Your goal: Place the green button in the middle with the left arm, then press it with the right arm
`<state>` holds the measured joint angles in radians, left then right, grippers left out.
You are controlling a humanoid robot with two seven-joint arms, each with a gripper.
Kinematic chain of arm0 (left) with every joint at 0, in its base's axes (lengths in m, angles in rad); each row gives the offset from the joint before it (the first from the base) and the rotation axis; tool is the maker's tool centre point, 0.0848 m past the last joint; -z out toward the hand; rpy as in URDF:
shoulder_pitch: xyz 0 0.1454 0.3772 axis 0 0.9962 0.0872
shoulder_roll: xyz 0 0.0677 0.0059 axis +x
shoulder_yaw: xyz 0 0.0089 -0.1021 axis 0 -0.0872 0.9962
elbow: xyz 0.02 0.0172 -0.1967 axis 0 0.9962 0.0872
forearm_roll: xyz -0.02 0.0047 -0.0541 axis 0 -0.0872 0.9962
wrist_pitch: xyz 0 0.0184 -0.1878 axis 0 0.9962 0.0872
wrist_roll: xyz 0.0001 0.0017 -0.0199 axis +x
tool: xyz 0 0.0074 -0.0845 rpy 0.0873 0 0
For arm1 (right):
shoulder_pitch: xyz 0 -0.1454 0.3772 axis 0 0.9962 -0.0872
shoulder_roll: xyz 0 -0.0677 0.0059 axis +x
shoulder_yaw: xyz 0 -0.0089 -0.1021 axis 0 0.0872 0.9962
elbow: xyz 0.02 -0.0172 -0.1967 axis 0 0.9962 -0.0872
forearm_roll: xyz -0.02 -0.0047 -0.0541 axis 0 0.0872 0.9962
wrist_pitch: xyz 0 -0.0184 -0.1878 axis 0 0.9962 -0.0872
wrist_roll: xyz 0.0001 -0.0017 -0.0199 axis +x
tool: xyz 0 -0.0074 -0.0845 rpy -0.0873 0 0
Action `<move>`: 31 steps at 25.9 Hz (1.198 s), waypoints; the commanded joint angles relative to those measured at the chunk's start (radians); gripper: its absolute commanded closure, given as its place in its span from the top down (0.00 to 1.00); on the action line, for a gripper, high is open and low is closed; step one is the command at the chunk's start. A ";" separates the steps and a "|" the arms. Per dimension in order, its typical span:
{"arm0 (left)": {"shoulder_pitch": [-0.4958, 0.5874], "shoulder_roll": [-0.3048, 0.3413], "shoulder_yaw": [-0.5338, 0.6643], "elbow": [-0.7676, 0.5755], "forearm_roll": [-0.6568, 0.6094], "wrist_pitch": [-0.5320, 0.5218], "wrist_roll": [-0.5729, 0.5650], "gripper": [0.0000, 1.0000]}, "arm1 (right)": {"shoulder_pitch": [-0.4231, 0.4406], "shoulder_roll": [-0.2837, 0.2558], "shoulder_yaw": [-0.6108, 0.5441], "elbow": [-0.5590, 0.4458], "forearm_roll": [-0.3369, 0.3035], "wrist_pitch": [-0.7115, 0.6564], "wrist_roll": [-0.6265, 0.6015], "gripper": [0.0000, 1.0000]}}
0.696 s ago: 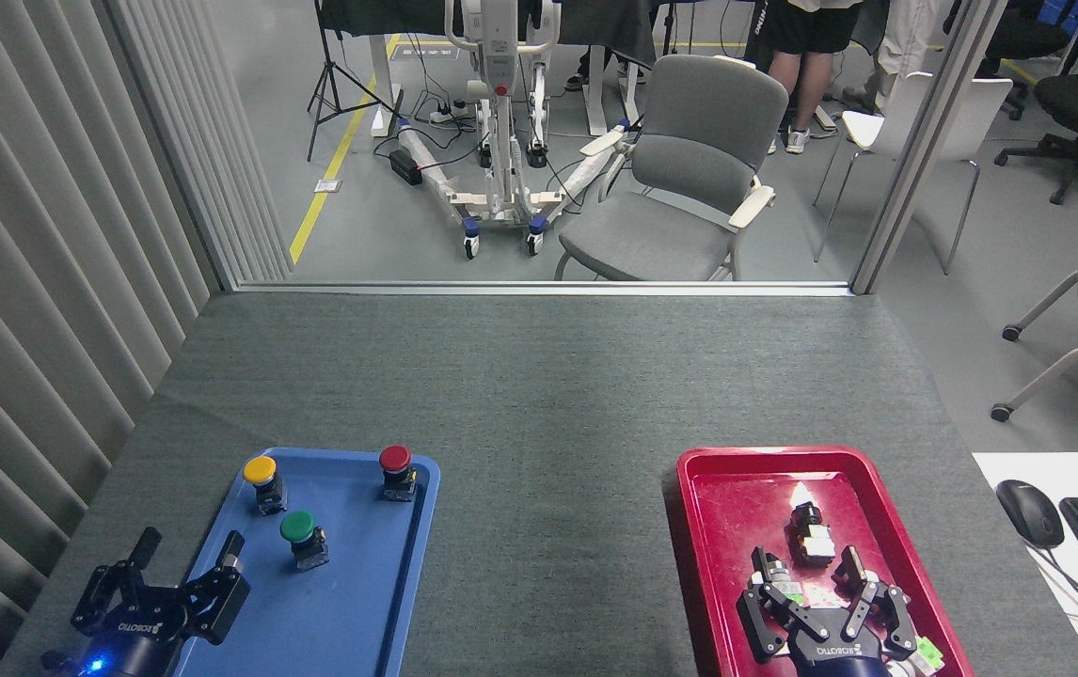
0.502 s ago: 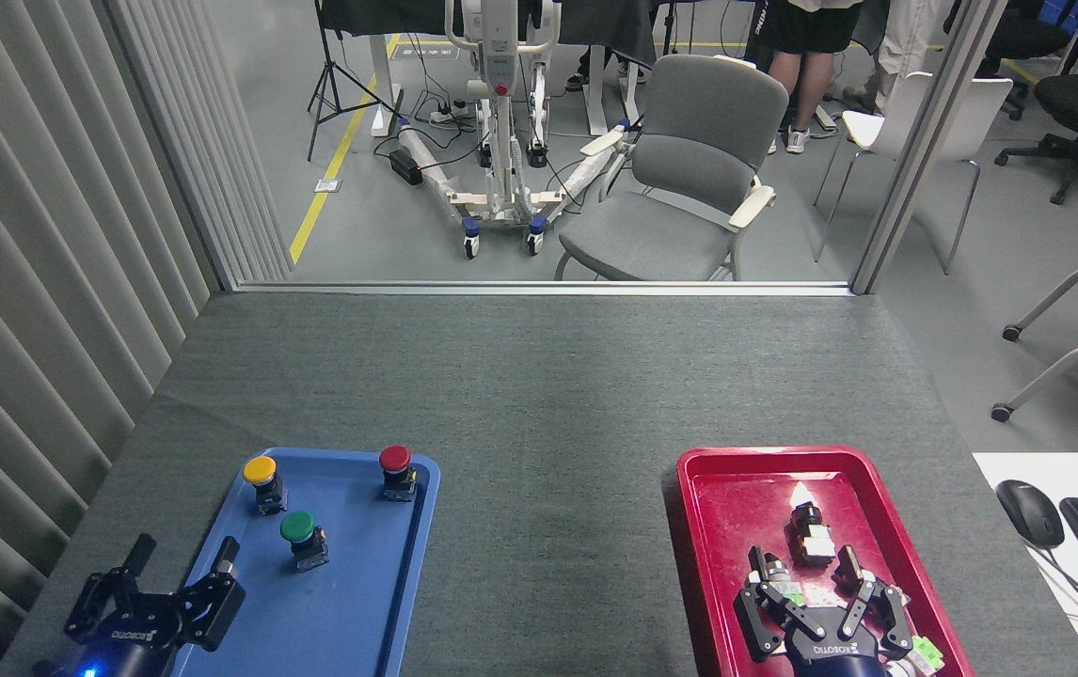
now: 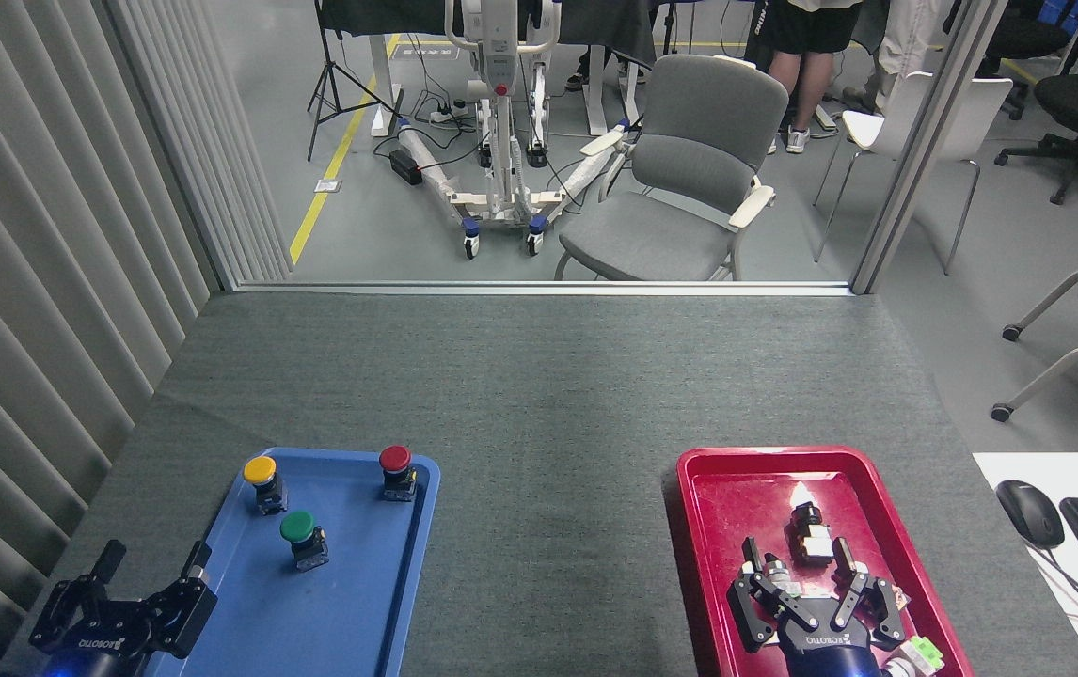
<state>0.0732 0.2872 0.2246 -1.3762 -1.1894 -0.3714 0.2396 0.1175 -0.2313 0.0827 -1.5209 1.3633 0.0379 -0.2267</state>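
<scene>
Two pincers enter from the near edge of the head view. Left pincer (image 3: 151, 567): at the near-left corner of the blue tray (image 3: 388, 602), fingers apart and empty, its right fingertip over the tray's left rim, its left fingertip outside the tray above the table (image 3: 539, 376). Green button (image 3: 302, 538): upright on the blue tray floor, cap uppermost, so its long axis is vertical. It lies ahead of the left pincer and to that pincer's right, near but not touching. This offset, forward and rightward, is the relation on which the coming reach appears to depend.

Yellow button (image 3: 263, 481) and red button (image 3: 397, 471): farther back on the same tray, each apart from the green one. The yellow button is the closer neighbour, behind and to the left, so an approach from the near side seems least likely to disturb it.

Middle (image 3: 553, 536): bare grey mat between the blue tray and the red tray (image 3: 699, 564), to the right of the green button and unoccupied.

Right pincer (image 3: 804, 568): low over the red tray, fingers apart, holding nothing; small black-and-metal parts (image 3: 810, 538) lie just ahead of it. It is well apart from the green button; the left arm is clearly the nearer. Judged stage: the pick is not yet begun.
</scene>
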 commanded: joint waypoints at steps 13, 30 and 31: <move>-0.006 -0.029 0.039 0.016 0.001 0.000 -0.008 0.99 | 0.001 -0.003 0.008 -0.001 0.000 -0.001 0.000 1.00; -0.004 -0.028 0.036 0.011 -0.006 -0.007 -0.011 0.99 | 0.004 -0.002 0.006 0.001 0.000 0.013 0.000 1.00; -0.003 -0.028 0.036 0.011 -0.006 -0.007 -0.011 0.99 | 0.004 0.000 0.006 0.001 0.000 0.019 0.000 1.00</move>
<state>0.0662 0.2587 0.2609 -1.3657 -1.1949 -0.3827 0.2283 0.1202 -0.2345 0.0891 -1.5202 1.3637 0.0434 -0.2271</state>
